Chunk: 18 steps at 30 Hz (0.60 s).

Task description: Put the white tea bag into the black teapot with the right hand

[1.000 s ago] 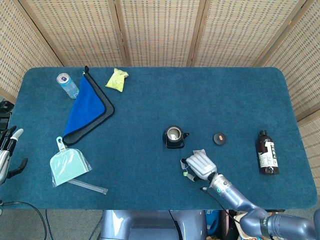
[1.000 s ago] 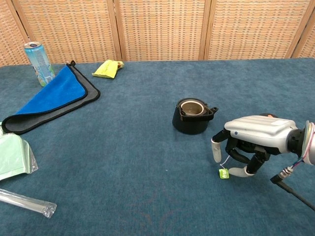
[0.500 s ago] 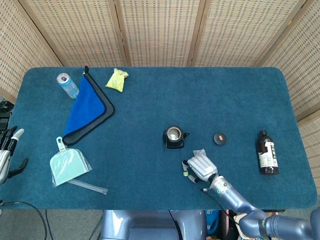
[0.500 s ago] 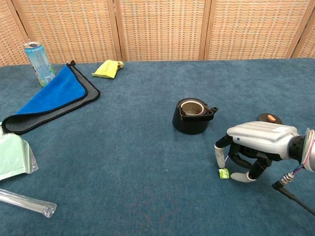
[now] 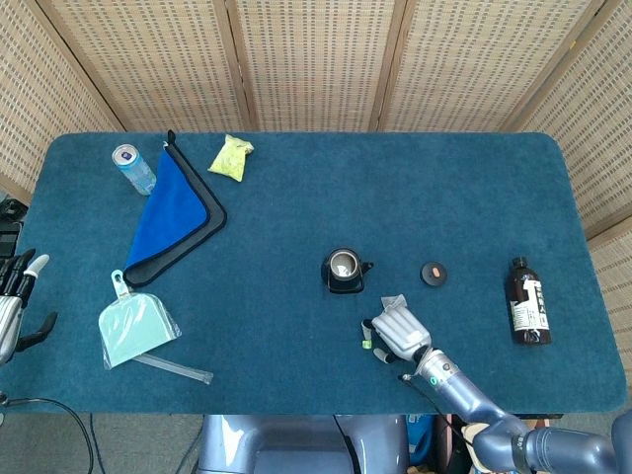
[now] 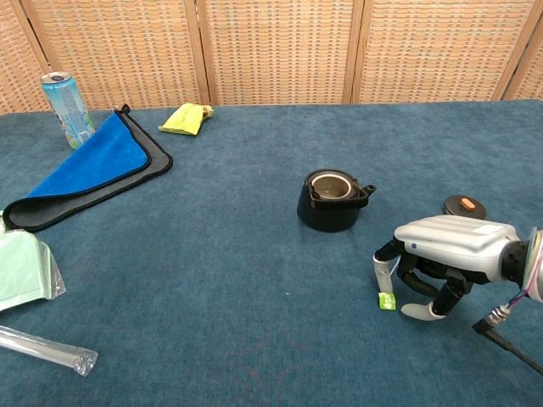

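The right hand [image 6: 441,263] has dropped toward the table, fingers curled over the tea bag [image 5: 393,302]; whether it pinches it I cannot tell. The pot [image 6: 332,200] stands open, lid [image 6: 463,204] aside, so grasping is underway.

Bright, even light from overhead, with soft faint shadows, sharp focus and no glare.

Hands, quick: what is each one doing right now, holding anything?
Right hand: fingers curled down over the tea bag's green tag on the table; whether it grips the tea bag cannot be told.
Left hand: open, holding nothing, at the table's edge.
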Tool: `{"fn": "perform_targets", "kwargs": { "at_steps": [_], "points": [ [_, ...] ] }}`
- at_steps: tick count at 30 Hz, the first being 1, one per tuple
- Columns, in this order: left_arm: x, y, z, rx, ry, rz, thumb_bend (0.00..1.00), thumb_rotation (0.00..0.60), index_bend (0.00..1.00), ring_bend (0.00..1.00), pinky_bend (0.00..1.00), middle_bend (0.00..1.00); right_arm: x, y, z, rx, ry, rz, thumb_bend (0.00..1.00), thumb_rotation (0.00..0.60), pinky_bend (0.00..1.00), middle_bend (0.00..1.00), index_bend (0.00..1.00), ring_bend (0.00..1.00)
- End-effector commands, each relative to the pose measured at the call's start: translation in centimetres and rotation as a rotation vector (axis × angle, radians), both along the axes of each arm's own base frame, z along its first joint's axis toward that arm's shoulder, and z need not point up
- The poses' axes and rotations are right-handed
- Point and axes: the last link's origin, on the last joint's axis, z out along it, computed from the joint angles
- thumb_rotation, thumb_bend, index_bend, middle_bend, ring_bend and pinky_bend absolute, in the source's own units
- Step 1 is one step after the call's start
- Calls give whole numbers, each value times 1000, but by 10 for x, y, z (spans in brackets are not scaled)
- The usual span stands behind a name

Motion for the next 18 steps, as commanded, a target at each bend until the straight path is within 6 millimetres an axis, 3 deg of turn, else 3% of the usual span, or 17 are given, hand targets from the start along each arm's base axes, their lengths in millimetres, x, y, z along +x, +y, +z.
{"fn": "perform_targets", "kwargs": {
  "at_steps": [1,18],
  "points": [
    [0,0,0,0,0,0,385,600,20,0,0,0,0,0,0,1,-1,0,499,600,944,869,518,916],
    [-3,-2,0,-1,2,9,385,600,20,0,0,0,2,7,-3,10,-7,-2,513,600,944,869,518,916]
  ]
}}
